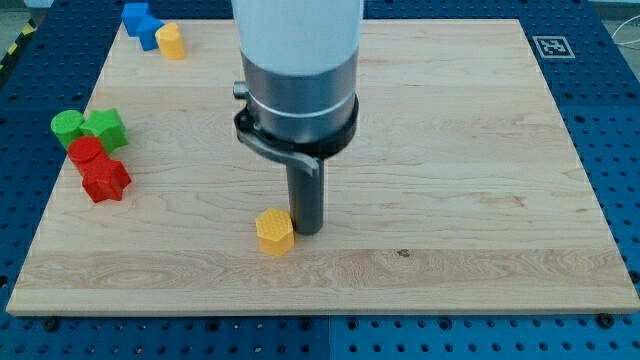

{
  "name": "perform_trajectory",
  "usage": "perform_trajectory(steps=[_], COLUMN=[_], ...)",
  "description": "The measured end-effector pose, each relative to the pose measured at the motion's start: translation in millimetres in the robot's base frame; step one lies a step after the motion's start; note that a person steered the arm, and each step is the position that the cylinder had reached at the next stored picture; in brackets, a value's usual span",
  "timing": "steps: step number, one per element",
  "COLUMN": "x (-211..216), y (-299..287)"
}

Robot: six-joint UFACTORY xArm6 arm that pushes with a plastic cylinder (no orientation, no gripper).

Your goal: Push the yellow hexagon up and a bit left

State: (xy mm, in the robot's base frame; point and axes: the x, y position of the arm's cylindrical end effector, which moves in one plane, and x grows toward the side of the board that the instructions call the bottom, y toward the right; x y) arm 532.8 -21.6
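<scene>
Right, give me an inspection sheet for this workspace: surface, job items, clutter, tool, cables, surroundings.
Surface: wooden board, flat, mostly bare.
Job's things: yellow hexagon near the view's bottom centre, lying flat.
Clutter: two blue blocks and yellow block at the view's top left; two green blocks and two red blocks bunched at the left edge.
Tool: my tip sits right beside the yellow hexagon, on its right; contact cannot be told.
Cables: one seen at the view's top right corner, beyond the blue base.
Surroundings: blue perforated base around the board; printed marker tag at the view's top right.
</scene>
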Motion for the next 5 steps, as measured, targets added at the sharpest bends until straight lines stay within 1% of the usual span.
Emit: perform_trajectory(steps=[1,2,3,4,5], x=[-7,12,52,71,71], y=[-3,0,14,15,7])
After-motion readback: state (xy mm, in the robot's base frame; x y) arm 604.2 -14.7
